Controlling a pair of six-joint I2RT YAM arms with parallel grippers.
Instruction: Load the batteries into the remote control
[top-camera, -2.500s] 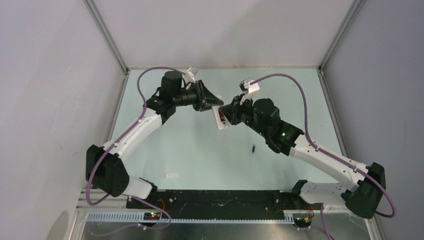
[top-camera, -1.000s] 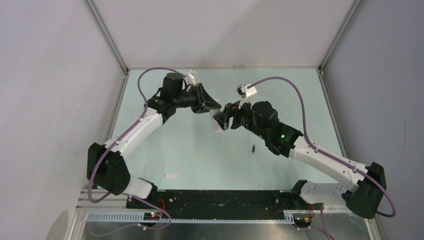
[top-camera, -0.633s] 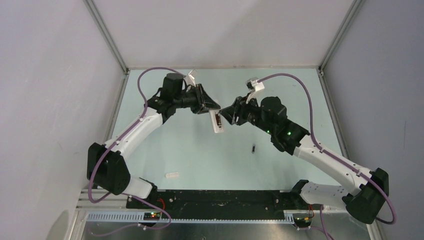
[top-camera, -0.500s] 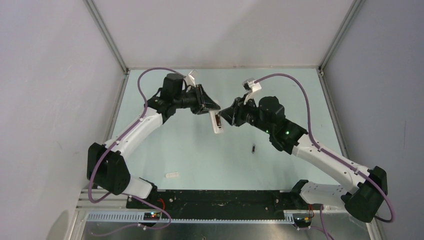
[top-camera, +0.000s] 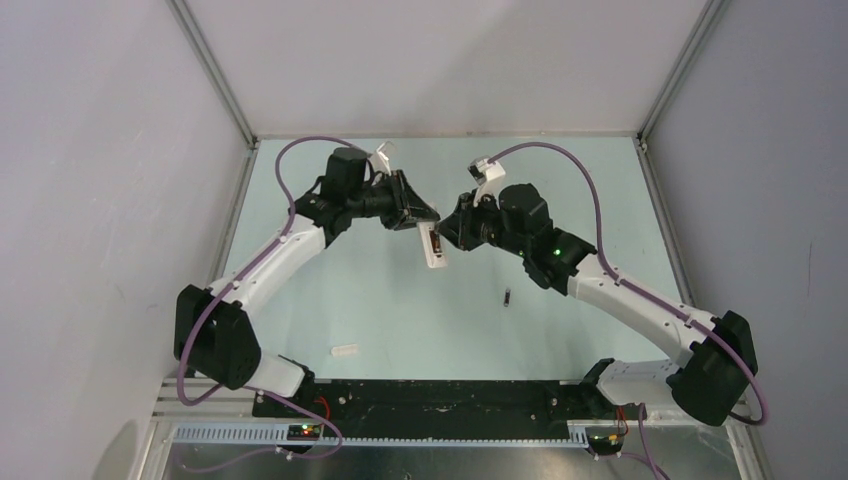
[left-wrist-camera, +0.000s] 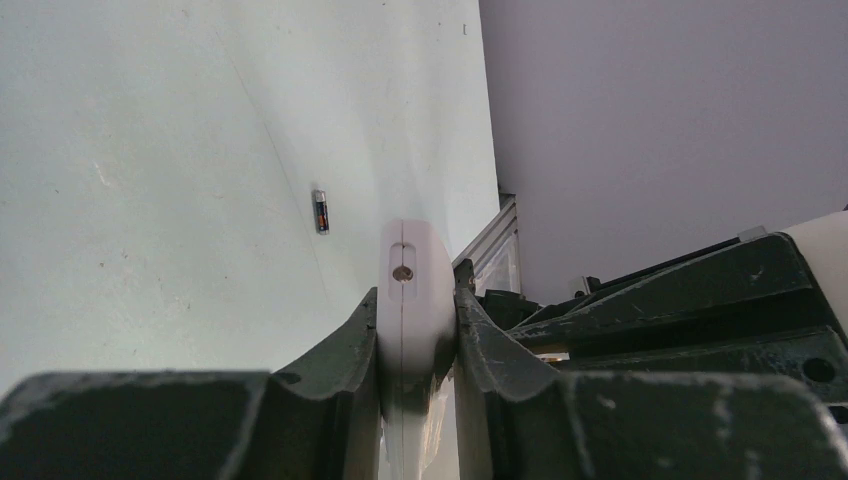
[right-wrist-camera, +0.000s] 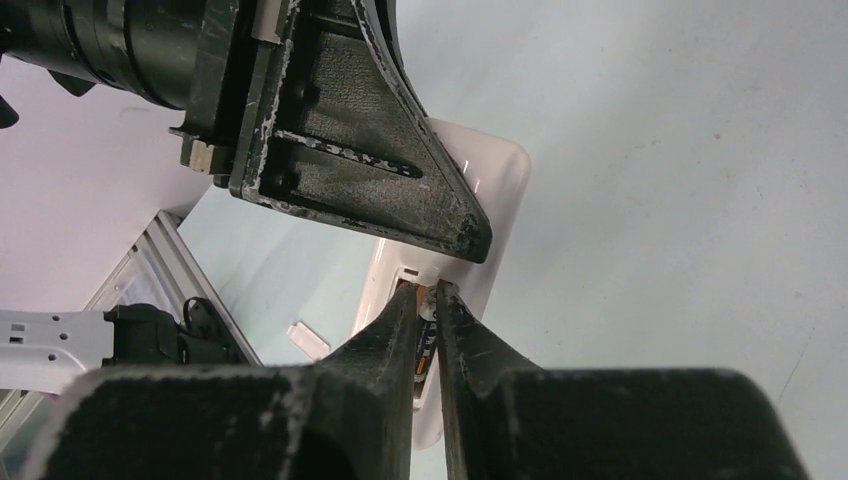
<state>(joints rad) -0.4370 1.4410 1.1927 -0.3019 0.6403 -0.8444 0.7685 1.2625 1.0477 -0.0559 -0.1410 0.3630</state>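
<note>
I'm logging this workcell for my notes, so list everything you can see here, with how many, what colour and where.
remote control: one, white, gripped in the left pincer over the far middle of the table.
battery in the remote: one, dark, lying in the recess at the right pincer's tips.
loose battery: one, dark, lying on the table, right of centre.
cover strip: one, white, flat on the table towards the near edge.
table: one, pale green.
cables: two, purple, one along each arm.
arms: two, white with black joints.
left pincer: one, black, shut on the remote.
right pincer: one, black, nearly shut, its tips at the battery in the remote.
</note>
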